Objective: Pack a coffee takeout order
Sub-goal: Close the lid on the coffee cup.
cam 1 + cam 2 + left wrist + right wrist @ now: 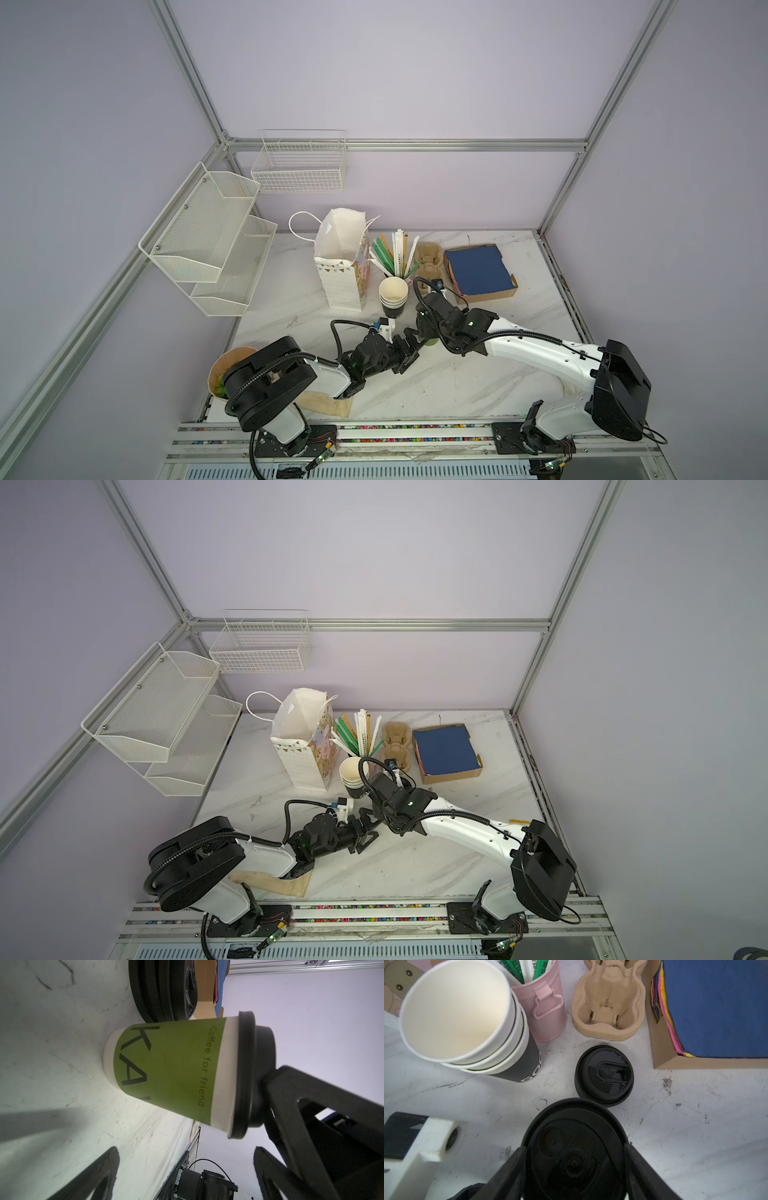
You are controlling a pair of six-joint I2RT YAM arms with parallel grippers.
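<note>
Right hand point(575, 1157) pinching the lid, left hand point(412, 349) spread wide

From my station I see the right hand reaching in from above. Its two fingers point(517, 1159) press against opposite sides of the black lid point(257, 1076) that caps the green paper cup point(170, 1068). The cup stands upright on the table point(457, 386), toward the front and roughly midway between the two arms. The left hand lies low, level with the cup's side and just beside it. Its jaws are spread fully and touch nothing that I can make out.

Just past the cup, farther from the arms, lies a stack of spare lids point(604, 1076). Beyond that rests the brown pulp carrier point(608, 1001), apart from the cup. Beside the carrier, on the right arm's side, the navy napkin point(716, 1005) tops a coloured pile in a cardboard box point(662, 1051). On the carrier's other side stand a stack of empty cups point(456, 1012) and a pink tin point(548, 1012) of wrapped sticks. The gift bag point(340, 270) stands farther along that way.
</note>
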